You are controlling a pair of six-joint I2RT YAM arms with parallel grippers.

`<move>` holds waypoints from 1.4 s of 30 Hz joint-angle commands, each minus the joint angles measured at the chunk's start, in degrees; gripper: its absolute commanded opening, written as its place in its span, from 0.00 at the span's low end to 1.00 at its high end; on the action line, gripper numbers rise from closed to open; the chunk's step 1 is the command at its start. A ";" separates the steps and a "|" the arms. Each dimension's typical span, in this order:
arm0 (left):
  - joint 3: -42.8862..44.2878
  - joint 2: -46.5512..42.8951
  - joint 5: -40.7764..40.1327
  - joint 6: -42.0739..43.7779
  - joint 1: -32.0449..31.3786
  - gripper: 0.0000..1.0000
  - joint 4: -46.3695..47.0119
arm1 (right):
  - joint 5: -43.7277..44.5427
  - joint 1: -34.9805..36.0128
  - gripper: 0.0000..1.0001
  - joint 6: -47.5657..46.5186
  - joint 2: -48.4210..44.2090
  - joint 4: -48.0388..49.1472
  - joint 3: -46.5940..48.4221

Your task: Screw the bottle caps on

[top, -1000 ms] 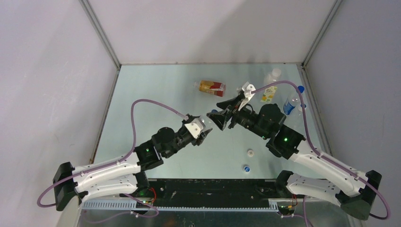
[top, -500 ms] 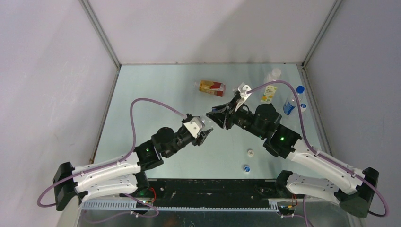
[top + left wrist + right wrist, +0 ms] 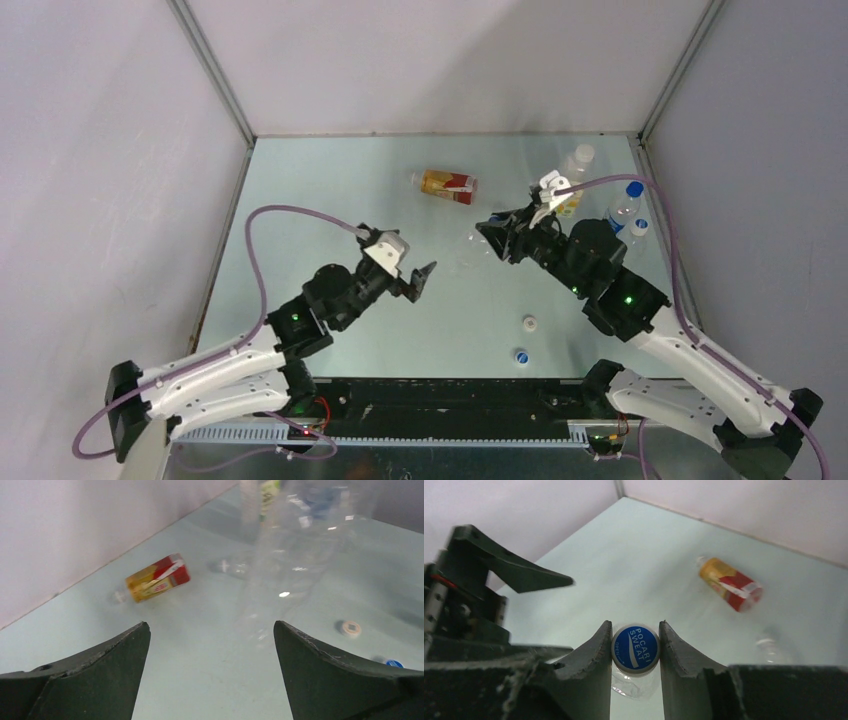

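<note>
The right gripper (image 3: 635, 628) is clamped on the blue Pocari Sweat cap (image 3: 635, 649) of what seems a blurred clear bottle (image 3: 290, 555) above mid-surface (image 3: 330, 200), with the left gripper (image 3: 210, 630) nearby, fingers apart, bare room toward the left edge, and the amber bottle (image 3: 448, 185) lying near the far edge.

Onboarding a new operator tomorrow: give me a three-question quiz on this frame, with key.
1. True or false: the left gripper is open and empty.
2. The right gripper is shut on: A) a blue cap B) a yellow lid C) nothing.
3. How many caps lie loose, outside either gripper?
Key: 1 true. 2 A, the cap sits atop a clear bottle. 3 two: a white cap and a second blue cap.
</note>
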 commanded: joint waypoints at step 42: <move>2.40 -11.53 -3.33 -3.46 21.46 1.00 -16.93 | 19.72 -20.41 0.00 -13.39 9.08 -7.84 9.18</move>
